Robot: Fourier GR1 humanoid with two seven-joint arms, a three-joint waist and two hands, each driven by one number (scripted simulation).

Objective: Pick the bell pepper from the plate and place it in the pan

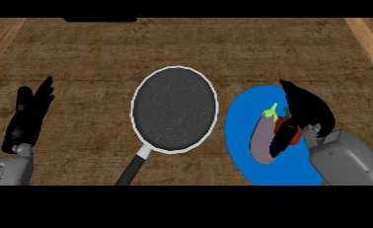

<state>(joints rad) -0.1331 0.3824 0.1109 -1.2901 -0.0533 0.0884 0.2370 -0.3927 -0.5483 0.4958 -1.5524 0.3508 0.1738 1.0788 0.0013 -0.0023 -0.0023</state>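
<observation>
Head view: right hand [310, 107] curls round bell pepper [282, 123].

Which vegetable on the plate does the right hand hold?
The red pepper, mostly hidden in the right hand; the purple eggplant lies bare beside it on the plate.

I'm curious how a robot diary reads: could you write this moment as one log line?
right hand: curled round bell pepper on plate | eggplant: beside it | pan: holds nothing | left hand: open, resting
</observation>
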